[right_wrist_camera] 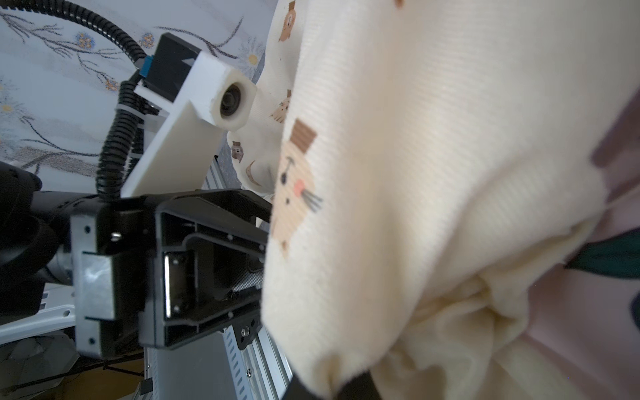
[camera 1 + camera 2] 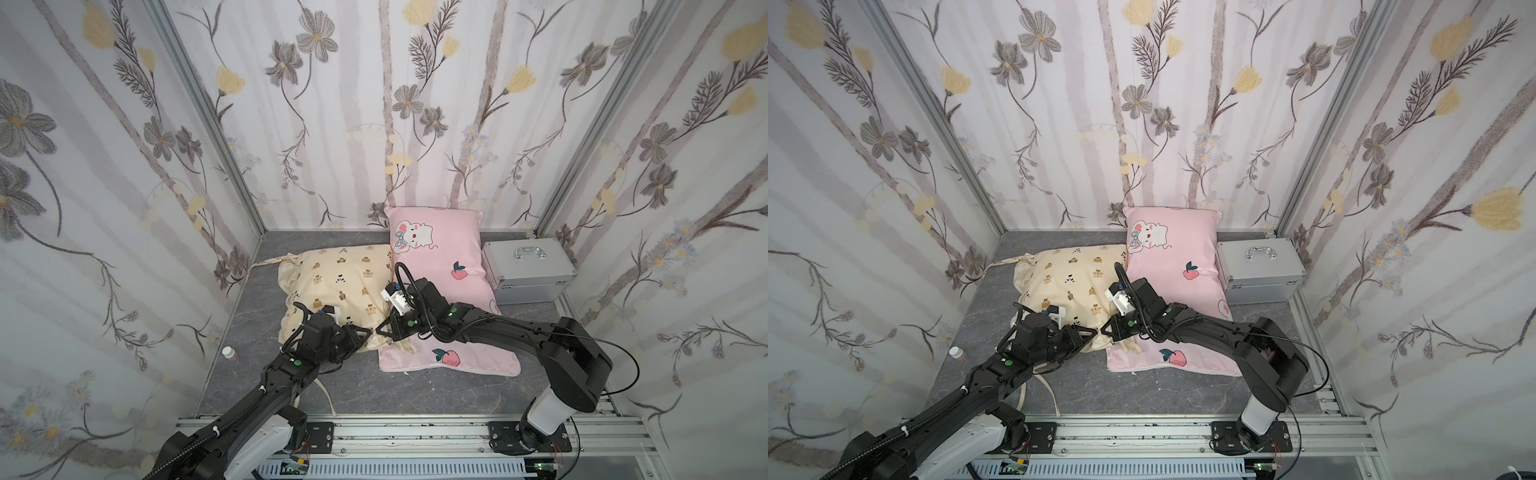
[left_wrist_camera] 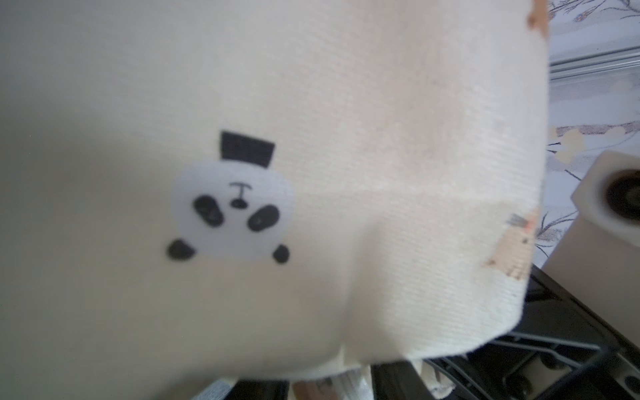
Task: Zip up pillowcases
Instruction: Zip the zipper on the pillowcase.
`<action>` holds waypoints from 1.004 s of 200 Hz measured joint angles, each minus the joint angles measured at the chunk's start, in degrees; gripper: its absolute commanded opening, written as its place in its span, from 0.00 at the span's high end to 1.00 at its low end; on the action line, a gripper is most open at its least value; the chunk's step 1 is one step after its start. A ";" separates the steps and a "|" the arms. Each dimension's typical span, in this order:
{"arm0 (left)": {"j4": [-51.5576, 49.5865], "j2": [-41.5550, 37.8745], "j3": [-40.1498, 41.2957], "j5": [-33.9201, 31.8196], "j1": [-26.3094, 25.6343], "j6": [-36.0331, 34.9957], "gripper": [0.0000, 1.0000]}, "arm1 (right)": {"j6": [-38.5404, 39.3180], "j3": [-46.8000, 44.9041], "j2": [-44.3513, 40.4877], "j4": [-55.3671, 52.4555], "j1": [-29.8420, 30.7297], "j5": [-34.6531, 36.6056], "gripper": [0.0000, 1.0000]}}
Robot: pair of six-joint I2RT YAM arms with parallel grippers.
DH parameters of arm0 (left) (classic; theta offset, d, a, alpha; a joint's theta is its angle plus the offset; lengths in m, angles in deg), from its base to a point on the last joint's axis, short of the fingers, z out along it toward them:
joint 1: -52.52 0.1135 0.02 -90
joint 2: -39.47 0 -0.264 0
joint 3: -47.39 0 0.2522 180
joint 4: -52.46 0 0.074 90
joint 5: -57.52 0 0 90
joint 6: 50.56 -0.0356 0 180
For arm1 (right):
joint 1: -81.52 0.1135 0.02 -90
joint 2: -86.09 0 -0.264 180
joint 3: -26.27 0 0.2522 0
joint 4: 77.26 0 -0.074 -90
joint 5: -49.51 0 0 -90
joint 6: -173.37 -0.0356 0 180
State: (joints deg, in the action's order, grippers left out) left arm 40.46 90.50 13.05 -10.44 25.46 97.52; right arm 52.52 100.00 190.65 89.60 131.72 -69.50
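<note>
Top views, both: grey marbled worktop (image 2: pixel 374 399), contents listed from left edge to right edge.

- Small bottle (image 2: pixel 230 354), white cap, near the left edge, well apart from the rest.
- Cream bear-print pillow (image 2: pixel 332 282), ruffle-edged, lying left of centre, its right side touching the pink pillow.
- Left pincer (image 2: pixel 368 332), at the cream pillow's near right corner. Its tips are buried in the fabric, so I cannot tell whether it grips.
- Right pincer (image 2: pixel 379 329), pressed together, tips meeting that same corner from the right. Whether anything is caught between them cannot be told.
- Pink pillow (image 2: pixel 440 266), mouse and peach print, running from the rear edge toward the front.
- Silver metal case (image 2: pixel 528 270), handle up, in the rear right corner just beside the pink pillow.
</note>
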 measured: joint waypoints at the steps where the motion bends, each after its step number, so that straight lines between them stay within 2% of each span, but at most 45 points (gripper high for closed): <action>1: -0.02 -0.07 0.00 0.00 0.00 0.00 0.64 | 0.00 -0.02 0.00 0.00 0.00 0.00 1.00; 143: -0.04 0.61 0.02 -0.96 0.07 0.81 0.85 | 0.50 -0.66 -0.13 0.26 -0.22 0.02 1.00; 187: 0.13 1.14 0.02 -0.87 0.00 0.76 1.00 | 0.48 -0.66 -0.13 0.28 -0.22 0.02 1.00; 201: 0.07 1.14 -0.02 -0.90 0.00 0.79 1.00 | 0.46 -0.66 -0.13 0.28 -0.22 0.02 1.00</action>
State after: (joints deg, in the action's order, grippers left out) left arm 40.52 91.64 13.03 -11.34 25.46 98.31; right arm 52.98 99.34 190.52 89.88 131.50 -69.48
